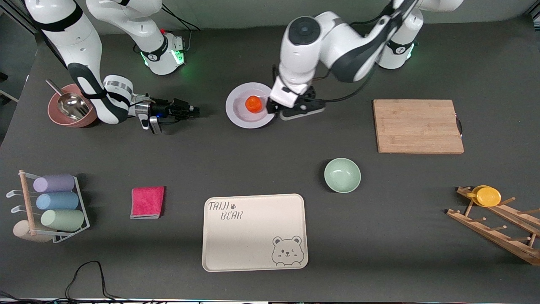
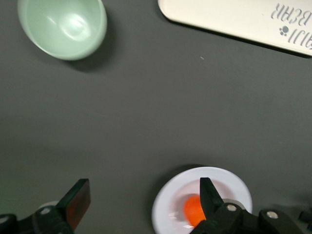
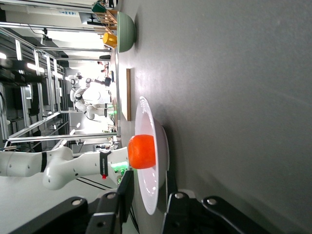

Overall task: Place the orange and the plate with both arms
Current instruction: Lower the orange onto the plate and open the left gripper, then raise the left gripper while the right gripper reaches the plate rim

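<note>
Jaws first, from the front view: the left gripper (image 1: 287,109) hangs spread wide and empty, high over the plate's (image 1: 240,118) three o'clock edge. The right gripper (image 1: 195,110) lies level near the table (image 1: 270,160) at the plate's nine o'clock, parted only narrowly, empty, with bare table between its tips and the rim. The orange (image 1: 253,104) sits on the plate, a little off its middle. The plate lies at twelve o'clock from the bear tray (image 1: 253,232) and eleven o'clock from the green bowl (image 1: 342,175). Room around it is generous.

My left wrist view confirms the wide spread (image 2: 144,197). One finger shows just beside the orange (image 2: 192,208), over the plate (image 2: 170,204).

My right wrist view looks along the table. The plate's (image 3: 148,122) thin rim lines up edge-on with the gap of my jaws (image 3: 148,187), and the orange (image 3: 142,151) bulges above it.

I judge the plate stiff, smooth, probably slippery and breakable, so I'd pinch its raised rim. The orange looks light and firm but will roll if the plate tilts. The dark table looks matte and flat.
</note>
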`<state>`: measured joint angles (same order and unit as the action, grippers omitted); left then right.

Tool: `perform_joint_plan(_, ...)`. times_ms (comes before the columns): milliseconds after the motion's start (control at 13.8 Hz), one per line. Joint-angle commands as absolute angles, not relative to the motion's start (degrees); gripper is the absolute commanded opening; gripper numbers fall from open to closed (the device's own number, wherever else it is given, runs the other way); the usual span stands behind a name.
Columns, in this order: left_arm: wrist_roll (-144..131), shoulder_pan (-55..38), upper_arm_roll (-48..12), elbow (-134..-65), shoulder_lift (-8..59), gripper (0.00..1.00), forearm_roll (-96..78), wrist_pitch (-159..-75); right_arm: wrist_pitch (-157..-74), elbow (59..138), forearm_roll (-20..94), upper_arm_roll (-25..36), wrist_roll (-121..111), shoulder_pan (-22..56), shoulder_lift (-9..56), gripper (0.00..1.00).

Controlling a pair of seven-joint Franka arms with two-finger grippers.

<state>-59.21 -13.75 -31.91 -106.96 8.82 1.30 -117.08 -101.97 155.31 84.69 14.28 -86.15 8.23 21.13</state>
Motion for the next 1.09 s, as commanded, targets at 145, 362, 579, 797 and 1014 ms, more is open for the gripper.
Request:
perform_joint_plan(145,-28.01,-4.23,-26.12,-109.95,-5.52,1.0,-3.69,-103.64,-105.46,156.18,91.49,12.4,-88.42,11.34,21.8,0.33)
perform_joint_plan(362,-15.68,-1.24,-19.62,-109.86,-10.09,1.0,-3.34,-99.33,-107.75,156.36,95.44,9.24,-88.42,11.43,21.8,0.33)
perform_joint_plan(579,-3.82,-0.7,-10.31,-109.95,-13.52,1.0,-2.64,-97.56,-109.42,156.88,98.43,6.51,-88.24,11.42,21.8,0.33)
perform_joint_plan(797,5.16,0.44,-4.5,-110.48,-16.34,1.0,1.4,-97.47,-110.12,156.97,102.73,2.39,-88.24,11.43,21.8,0.33)
perform_joint_plan(1014,11.42,-0.52,1.39,-110.48,-16.52,1.0,1.41,-97.3,-111.09,156.97,107.83,-1.92,-88.24,11.34,21.62,0.33)
